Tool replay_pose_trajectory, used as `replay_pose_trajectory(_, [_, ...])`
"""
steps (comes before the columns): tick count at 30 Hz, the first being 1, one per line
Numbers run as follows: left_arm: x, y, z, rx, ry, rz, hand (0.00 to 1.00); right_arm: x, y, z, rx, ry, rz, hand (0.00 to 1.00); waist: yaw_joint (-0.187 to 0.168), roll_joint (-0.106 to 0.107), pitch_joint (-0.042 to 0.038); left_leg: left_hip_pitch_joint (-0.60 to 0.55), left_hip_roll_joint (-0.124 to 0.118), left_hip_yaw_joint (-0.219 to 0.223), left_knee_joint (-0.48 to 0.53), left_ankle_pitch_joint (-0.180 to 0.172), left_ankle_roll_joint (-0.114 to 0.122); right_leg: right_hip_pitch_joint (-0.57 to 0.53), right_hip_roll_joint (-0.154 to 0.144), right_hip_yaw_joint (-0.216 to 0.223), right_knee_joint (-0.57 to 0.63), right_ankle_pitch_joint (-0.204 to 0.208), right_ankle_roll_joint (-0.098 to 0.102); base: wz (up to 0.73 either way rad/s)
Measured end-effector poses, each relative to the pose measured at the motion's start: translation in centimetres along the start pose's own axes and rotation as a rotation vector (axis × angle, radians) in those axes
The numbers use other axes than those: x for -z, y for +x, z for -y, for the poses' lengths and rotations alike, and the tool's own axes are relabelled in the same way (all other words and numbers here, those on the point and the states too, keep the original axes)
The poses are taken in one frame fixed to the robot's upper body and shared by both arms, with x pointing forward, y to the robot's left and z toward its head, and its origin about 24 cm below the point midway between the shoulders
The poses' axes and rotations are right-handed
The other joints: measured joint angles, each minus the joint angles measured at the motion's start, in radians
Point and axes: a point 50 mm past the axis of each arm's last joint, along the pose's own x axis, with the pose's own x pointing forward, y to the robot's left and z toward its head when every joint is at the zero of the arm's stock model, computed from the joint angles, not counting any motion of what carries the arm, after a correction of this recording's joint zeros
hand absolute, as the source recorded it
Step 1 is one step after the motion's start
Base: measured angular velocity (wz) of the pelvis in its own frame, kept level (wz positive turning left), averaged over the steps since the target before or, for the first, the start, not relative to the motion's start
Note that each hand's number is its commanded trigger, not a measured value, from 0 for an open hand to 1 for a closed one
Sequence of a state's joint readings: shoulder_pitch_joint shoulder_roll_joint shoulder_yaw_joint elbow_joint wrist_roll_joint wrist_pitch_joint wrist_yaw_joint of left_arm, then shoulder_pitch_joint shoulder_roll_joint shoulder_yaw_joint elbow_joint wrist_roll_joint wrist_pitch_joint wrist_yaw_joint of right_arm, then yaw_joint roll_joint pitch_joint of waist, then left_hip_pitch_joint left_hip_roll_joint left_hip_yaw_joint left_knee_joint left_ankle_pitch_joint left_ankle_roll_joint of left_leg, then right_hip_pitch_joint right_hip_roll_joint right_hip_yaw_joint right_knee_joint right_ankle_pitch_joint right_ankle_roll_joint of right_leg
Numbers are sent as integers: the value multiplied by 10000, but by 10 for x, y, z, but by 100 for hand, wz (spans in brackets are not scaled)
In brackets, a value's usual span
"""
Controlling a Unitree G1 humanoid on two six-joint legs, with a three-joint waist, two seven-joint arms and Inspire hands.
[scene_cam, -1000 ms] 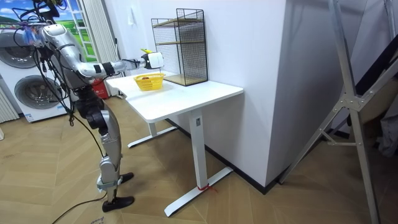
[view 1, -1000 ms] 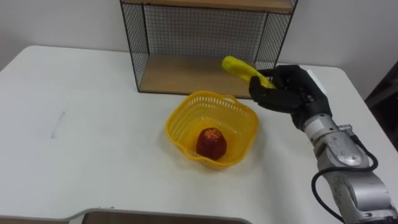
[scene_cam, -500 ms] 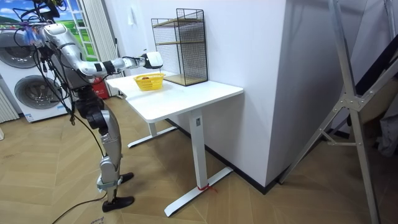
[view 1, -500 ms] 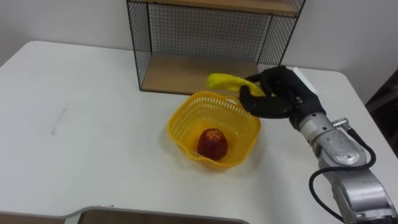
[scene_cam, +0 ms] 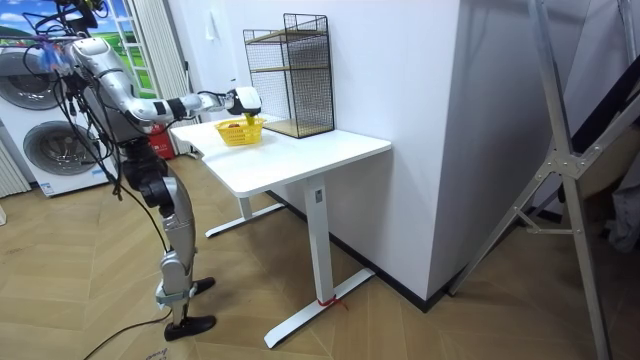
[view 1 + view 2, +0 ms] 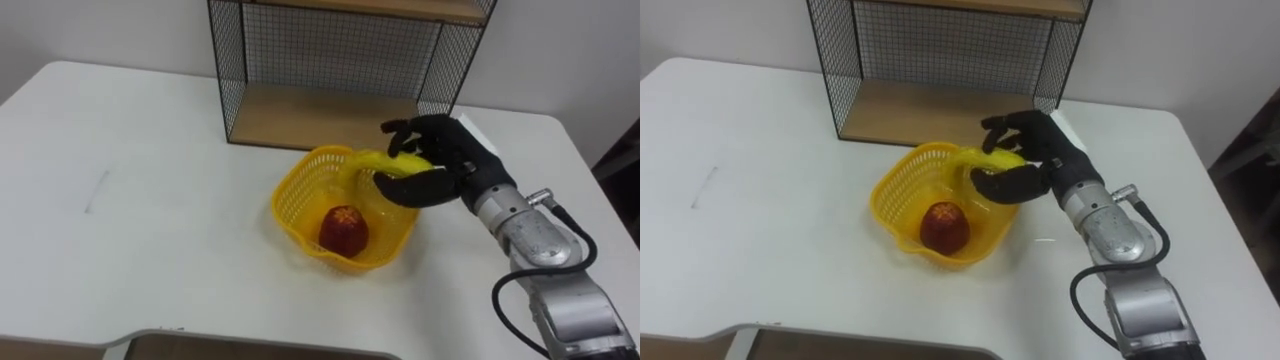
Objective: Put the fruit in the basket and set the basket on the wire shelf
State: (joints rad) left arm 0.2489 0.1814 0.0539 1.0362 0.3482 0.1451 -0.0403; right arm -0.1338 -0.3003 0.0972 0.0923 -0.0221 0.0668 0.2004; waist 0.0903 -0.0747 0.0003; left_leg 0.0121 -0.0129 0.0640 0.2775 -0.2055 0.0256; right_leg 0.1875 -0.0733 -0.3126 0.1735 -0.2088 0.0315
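Observation:
A yellow plastic basket (image 6: pixel 296 212) stands on the white table (image 6: pixel 150 200) in front of the wire shelf (image 6: pixel 330 55). A red fruit (image 6: pixel 343 228) lies in the basket. My right hand (image 6: pixel 450 160) hovers over the basket's right rim. Its fingers (image 6: pixel 405 128) and thumb are spread apart, and the yellow banana (image 6: pixel 385 163) lies loosely between them, its tip inside the basket. In the room view I stand at the table's end with my right hand (image 5: pixel 245 100) reached out over the basket (image 5: pixel 240 131).
The wire shelf's wooden bottom board (image 6: pixel 310 115) lies just behind the basket, with a second board above. The table's right edge runs close to my right forearm. A washing machine (image 5: pixel 45 150) stands behind me in the room view.
My right hand has carried the banana left and down from beside the shelf to the basket's rim, and its fingers have spread apart around the banana.

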Motion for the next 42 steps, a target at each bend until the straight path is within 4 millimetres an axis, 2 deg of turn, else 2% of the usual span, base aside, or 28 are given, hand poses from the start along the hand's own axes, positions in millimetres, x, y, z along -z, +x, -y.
replay_pose_trajectory(10, [-6,1,-2,-49,9,132,0,4,-1,-7,-44,40,-142,0,-7,-21,4,5,3,25,-13,1,0,7,0,5,-13,0,0,0])
replay_pose_trajectory(34, [-6,1,-2,-46,10,123,0,4,-1,-7,-48,47,-142,0,-18,8,16,10,5,39,-13,1,0,5,0,27,-13,0,0,0])
replay_pose_trajectory(42, [-7,1,-3,-110,-27,147,0,4,-1,-7,-34,192,-112,0,-59,-64,4,14,-1,17,-18,2,0,13,-3,-9,-13,0,0,0])
